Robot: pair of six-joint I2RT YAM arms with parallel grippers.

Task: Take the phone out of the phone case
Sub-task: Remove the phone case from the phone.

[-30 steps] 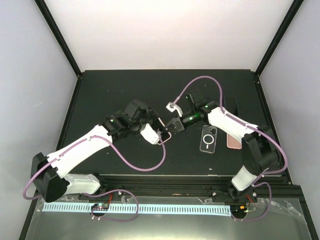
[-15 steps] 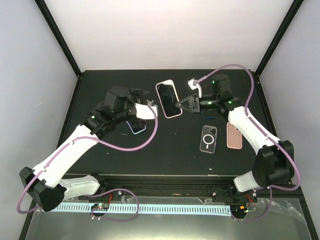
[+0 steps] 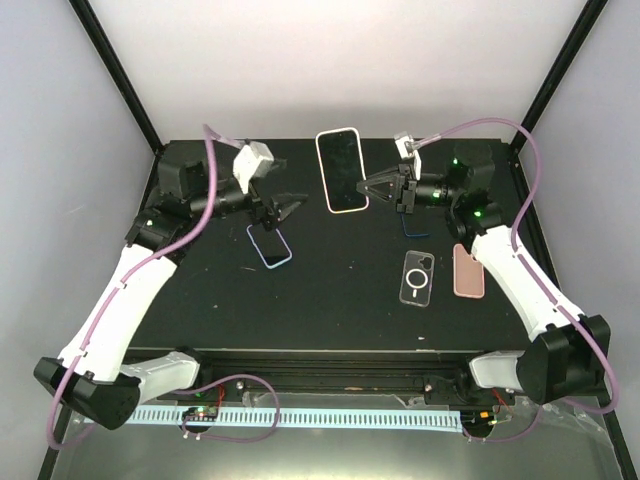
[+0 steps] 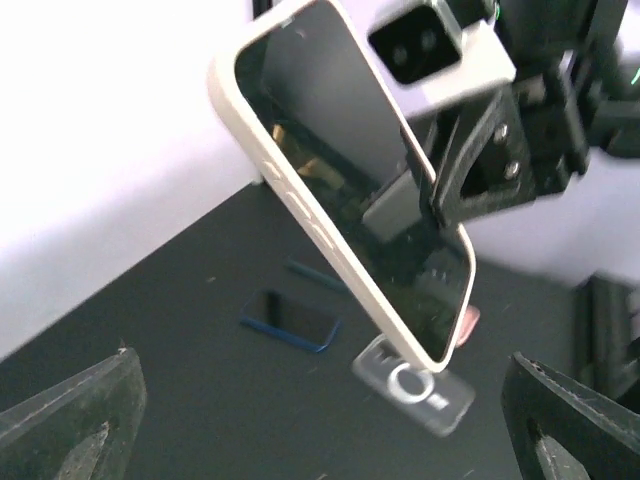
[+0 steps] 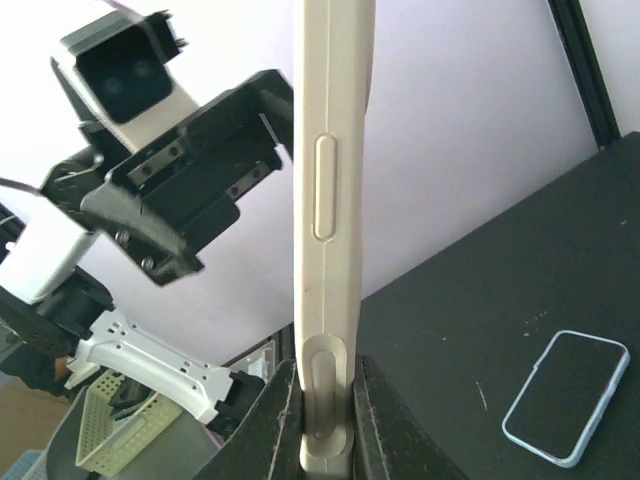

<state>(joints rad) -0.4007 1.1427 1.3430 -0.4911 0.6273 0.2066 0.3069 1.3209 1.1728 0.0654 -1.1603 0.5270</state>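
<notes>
Right gripper [image 3: 362, 190] nearly closed, clamped on the cased phone near one end, holding it up off the table. Left gripper [image 3: 288, 206] jaws wide open, empty, to the phone's left, not touching it. Black table [image 3: 330, 310] below. Phone [image 3: 339, 168] sits inside its cream case [image 5: 322, 200]. Flat on the table: blue-cased phone [image 3: 270, 246], pink phone [image 3: 467, 271], clear case [image 3: 417, 277].

Bright, diffuse light; reflections on the phone [image 4: 330, 170] screen; blurry left-wrist view.
</notes>
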